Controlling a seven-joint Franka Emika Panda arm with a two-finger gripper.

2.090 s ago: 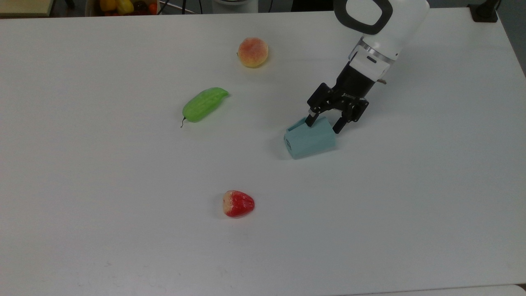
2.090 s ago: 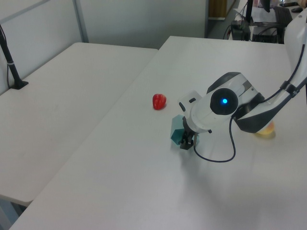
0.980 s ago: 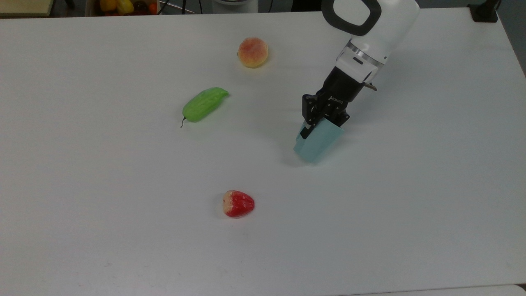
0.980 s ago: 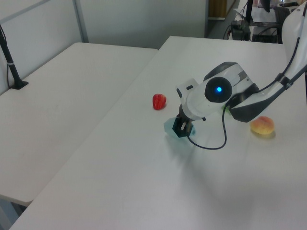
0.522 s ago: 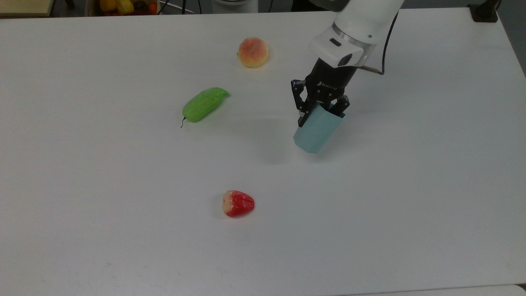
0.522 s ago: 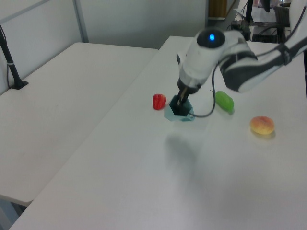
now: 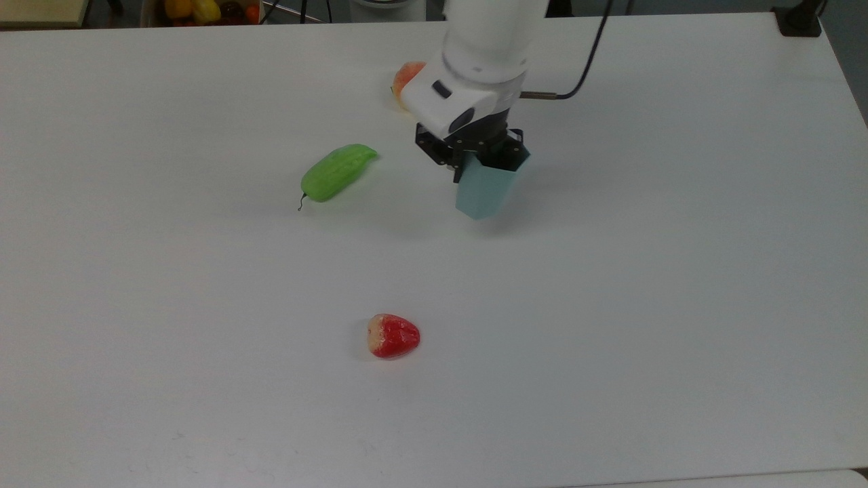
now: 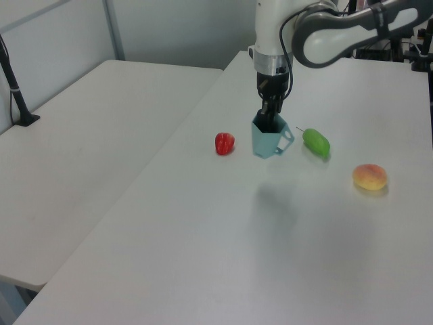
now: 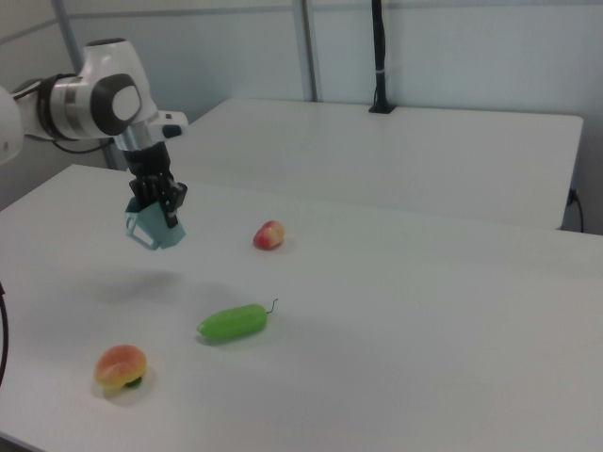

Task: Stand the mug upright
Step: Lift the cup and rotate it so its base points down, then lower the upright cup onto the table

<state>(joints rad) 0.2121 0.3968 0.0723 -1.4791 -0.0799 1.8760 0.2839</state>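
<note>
The pale blue faceted mug (image 7: 483, 188) hangs in the air above the white table (image 7: 610, 305), roughly upright with its mouth up. Its shadow lies on the table below it in the left view. My gripper (image 7: 484, 161) points down and is shut on the mug's rim, one finger inside the mouth and one outside. In the left view the mug (image 8: 268, 141) hangs under the gripper (image 8: 271, 119) with its small handle toward the left view's right. The right view shows the mug (image 9: 155, 227) slightly tilted below the gripper (image 9: 160, 201).
A peach (image 7: 407, 72) sits behind the arm, partly hidden by it in the top view. A green cucumber-like vegetable (image 7: 336, 172) lies to the top view's left of the mug. A red strawberry-like fruit (image 7: 392, 335) lies nearer the front edge. A second table (image 8: 88, 135) adjoins.
The mug went from lying on its side to being gripped by the rim, lifted and turned mouth-up. Arm and mug moved toward the top view's upper left.
</note>
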